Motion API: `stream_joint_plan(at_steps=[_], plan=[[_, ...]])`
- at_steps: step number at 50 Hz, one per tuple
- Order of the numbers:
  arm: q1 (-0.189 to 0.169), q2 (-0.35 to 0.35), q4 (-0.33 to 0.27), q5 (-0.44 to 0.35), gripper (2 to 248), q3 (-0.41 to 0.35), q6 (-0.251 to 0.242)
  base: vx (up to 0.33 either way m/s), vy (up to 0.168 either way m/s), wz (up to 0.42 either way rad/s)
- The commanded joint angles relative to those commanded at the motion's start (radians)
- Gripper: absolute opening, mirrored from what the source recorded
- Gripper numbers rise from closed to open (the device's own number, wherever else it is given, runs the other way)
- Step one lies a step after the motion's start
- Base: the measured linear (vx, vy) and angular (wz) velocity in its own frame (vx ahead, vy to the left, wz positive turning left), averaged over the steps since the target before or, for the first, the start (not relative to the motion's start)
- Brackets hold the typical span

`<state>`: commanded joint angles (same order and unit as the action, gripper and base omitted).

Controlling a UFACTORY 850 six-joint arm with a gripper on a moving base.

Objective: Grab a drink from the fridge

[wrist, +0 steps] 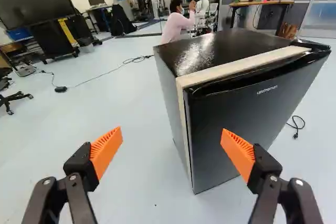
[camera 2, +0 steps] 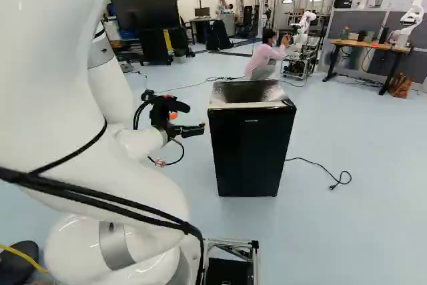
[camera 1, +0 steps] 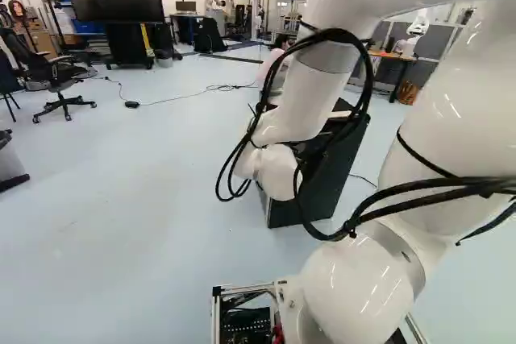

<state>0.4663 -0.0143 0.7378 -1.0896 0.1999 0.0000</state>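
Fingers (wrist: 107,151) spread wide, the robot's black gripper (camera 2: 193,119) hovers near a closed black fridge (camera 2: 252,155) standing on the pale blue floor (camera 2: 353,238).

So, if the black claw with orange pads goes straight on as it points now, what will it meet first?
Most likely the claw would meet the boxy black metal fridge, near its closest upright front edge. Depth is hard to judge, so the exact contact spot is uncertain.

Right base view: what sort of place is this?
Probably a robotics lab or workshop. Another robot stands at the desk on the far right, a big dark screen stands at the far left, and the black fridge sits out on the floor, its loose cord beside it.
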Motion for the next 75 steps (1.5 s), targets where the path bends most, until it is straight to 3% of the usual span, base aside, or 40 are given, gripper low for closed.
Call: stream_joint_plan(at_steps=[35, 59, 75], plan=[[0.094, -0.251, 0.245, -0.018, 247, 0.16, 0.0, 0.0, 0.0, 0.0], [0.144, -0.333, 0.422, -0.031, 247, 0.262, 0.0, 0.0, 0.0, 0.0], [0.155, -0.389, 0.539, -0.04, 247, 0.346, 0.0, 0.0, 0.0, 0.0]])
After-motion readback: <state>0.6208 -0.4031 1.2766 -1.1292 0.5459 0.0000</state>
